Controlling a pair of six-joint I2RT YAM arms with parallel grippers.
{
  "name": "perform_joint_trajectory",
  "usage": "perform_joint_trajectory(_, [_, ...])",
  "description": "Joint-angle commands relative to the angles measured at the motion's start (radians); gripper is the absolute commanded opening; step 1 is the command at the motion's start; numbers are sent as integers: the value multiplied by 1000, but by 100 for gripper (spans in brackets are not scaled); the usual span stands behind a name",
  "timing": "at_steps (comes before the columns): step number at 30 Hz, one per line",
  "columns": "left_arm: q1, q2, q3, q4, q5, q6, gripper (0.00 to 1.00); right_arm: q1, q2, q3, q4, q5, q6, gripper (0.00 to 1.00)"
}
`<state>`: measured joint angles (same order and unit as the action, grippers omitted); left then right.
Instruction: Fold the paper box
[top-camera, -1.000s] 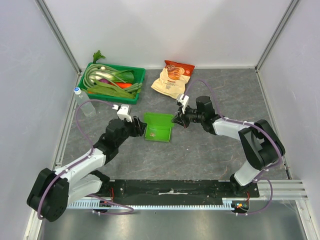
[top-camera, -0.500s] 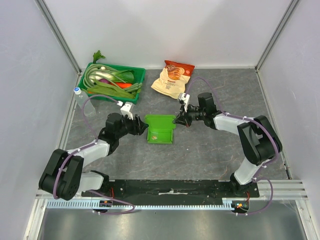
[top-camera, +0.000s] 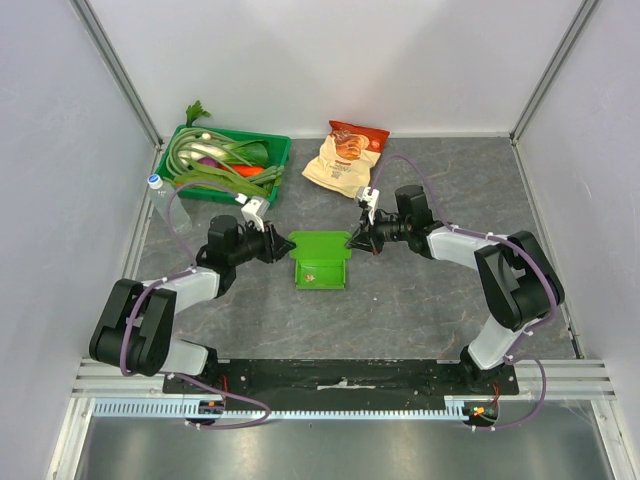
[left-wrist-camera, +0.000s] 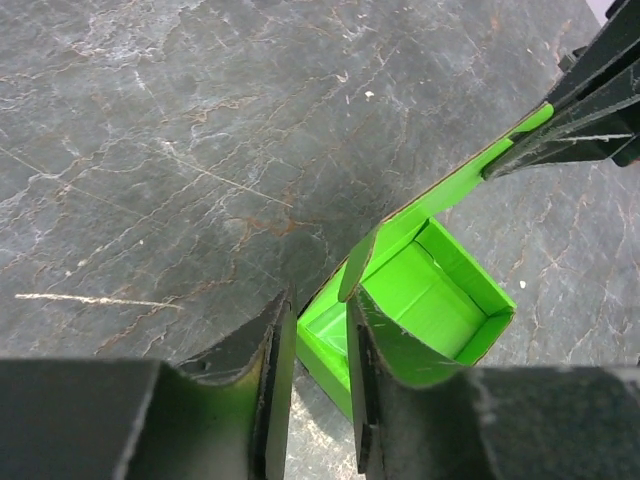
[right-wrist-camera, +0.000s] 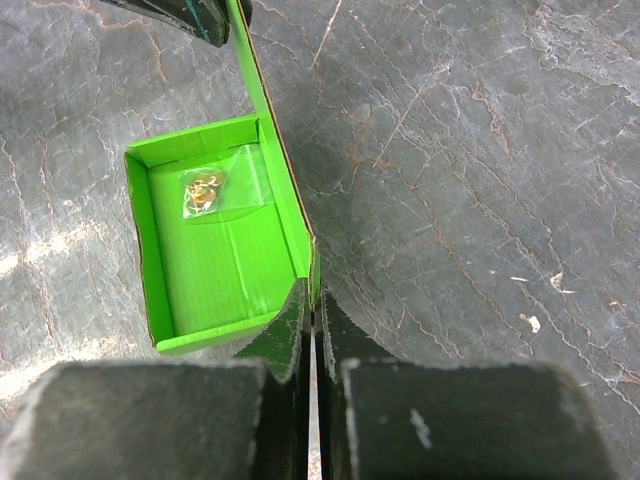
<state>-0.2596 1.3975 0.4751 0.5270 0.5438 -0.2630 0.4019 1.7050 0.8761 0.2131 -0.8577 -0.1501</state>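
The paper box is lime green and lies open on the grey table between my arms, its long back flap standing up. A small clear bag with something gold lies inside the paper box. My right gripper is shut on the right end of the box's back flap, and in the right wrist view its fingers pinch the thin edge. My left gripper is at the box's back left corner. In the left wrist view its jaws stand narrowly apart, astride a corner of the paper box.
A dark green tray of vegetables stands at the back left, with a clear bottle standing beside it. A beige-and-red snack bag lies at the back centre. White walls close in the table on three sides.
My left gripper has shifted slightly at the box's back left corner and its jaws have narrowed. The right gripper shifted slightly and stays shut on the box.
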Motion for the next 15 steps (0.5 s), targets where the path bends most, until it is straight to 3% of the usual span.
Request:
perform_joint_trajectory(1, [0,1,22,56,84,34,31,-2,8,38,12,-18,-8,0])
perform_joint_trajectory(15, [-13,17,31,61,79,44,26,0,10,32,35,-17,9,0])
